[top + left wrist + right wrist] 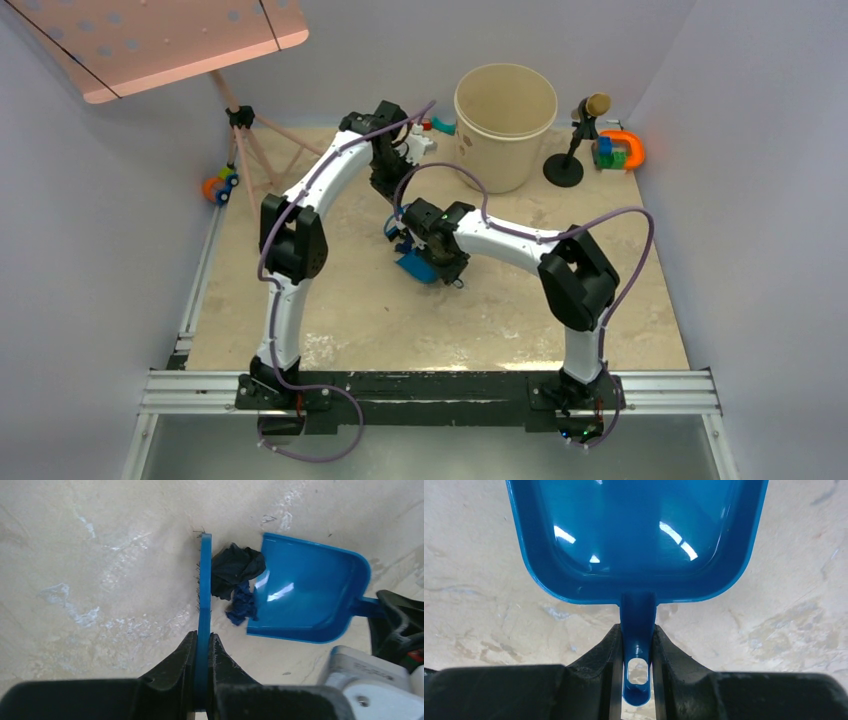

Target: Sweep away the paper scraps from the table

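- L claw (202, 641): shut tight on the brush (204, 580), pads pinching its thin blue back from both sides.
- Brush stands on edge on the table (100, 555), running straight away from the claw.
- R claw (638, 637): clamped on the handle (638, 612) of the pan (310, 590), 1 finger each side. The handle's hang hole sits btw the fingers.
- Pan: blue, glossy inside w/ light glints, lying on the table w/ its mouth toward the brush.
- Scraps: 2 seen in the L wrist view, a black wad (235, 567) and a blue wad (243, 605), both btw brush and pan mouth.
- Black wad touches the brush and reaches the pan's lip. Blue wad lies just beside it, nearer the claw, w/ its edge at the lip.
- Top view: both arms meet mid-table, wrists close together. The scraps can't be made out there.
- Far side of the table: beige bucket (505, 120), black stand (572, 150) to its R, toys (620, 150) in the far R corner.
- Far L: tripod (245, 140) carrying a pink board (160, 40).
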You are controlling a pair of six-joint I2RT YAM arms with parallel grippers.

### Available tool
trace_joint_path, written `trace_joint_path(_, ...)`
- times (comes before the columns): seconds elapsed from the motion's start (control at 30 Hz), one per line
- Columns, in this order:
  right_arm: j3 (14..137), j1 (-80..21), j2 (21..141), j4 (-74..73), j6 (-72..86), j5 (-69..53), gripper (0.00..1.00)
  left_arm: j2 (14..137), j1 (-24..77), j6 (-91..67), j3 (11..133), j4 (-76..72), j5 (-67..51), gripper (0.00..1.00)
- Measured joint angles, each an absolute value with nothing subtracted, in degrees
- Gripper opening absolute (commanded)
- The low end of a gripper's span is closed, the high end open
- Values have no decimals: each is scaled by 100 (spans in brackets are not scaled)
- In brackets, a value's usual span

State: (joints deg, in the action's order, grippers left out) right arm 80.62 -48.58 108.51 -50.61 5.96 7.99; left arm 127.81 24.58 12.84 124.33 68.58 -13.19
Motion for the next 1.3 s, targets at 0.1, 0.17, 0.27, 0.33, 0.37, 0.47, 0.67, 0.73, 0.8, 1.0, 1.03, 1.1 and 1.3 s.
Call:
trace_joint_path(0.1,8289,-4858,11032,-5013,519,803,0,12814,2491,1293,12464,6949,-1533,0)
trace_joint_path(0.17,8372,-4858,11109,-4974,475,803,0,12816,2488,1284,12464,7000,-1653,0)
trace_joint_path(0.27,8399,-4858,11135,-4897,423,808,0,12816,2493,1251,12464,7089,-1844,0)
trace_joint_path(0.33,8388,-4866,11135,-4834,403,836,0,12807,2495,1157,12464,7155,-1953,0)
trace_joint_path(0.37,8368,-4869,11133,-4788,401,858,0,12796,2495,1135,12464,7166,-1959,0)
trace_joint_path(0.47,8117,-4871,11028,-4431,408,974,0,12707,2497,1000,12464,7207,-1953,0)
trace_joint_path(0.67,7286,-4912,10536,-3691,495,1251,0,12324,2571,705,12431,7328,-1955,0)
trace_joint_path(0.73,7024,-4928,10368,-3433,537,1310,0,12132,2606,602,12363,7347,-1905,0)
trace_joint_path(0.8,6864,-4952,10248,-3210,565,1398,0,11913,2628,462,12278,7347,-1780,0)
trace_joint_path(1.0,6578,-5068,10022,-2759,663,1597,0,10973,2510,-8,11552,6956,-1474,0)
trace_joint_path(1.03,6521,-5087,9963,-2720,674,1636,0,10766,2464,-121,11406,6879,-1457,0)
trace_joint_path(1.1,6425,-5105,9865,-2738,722,1715,0,10451,2287,-259,11201,6733,-1350,0)
trace_joint_path(1.3,6226,-5000,9354,-2995,956,1861,0,9347,1874,-746,10304,6410,-631,0)
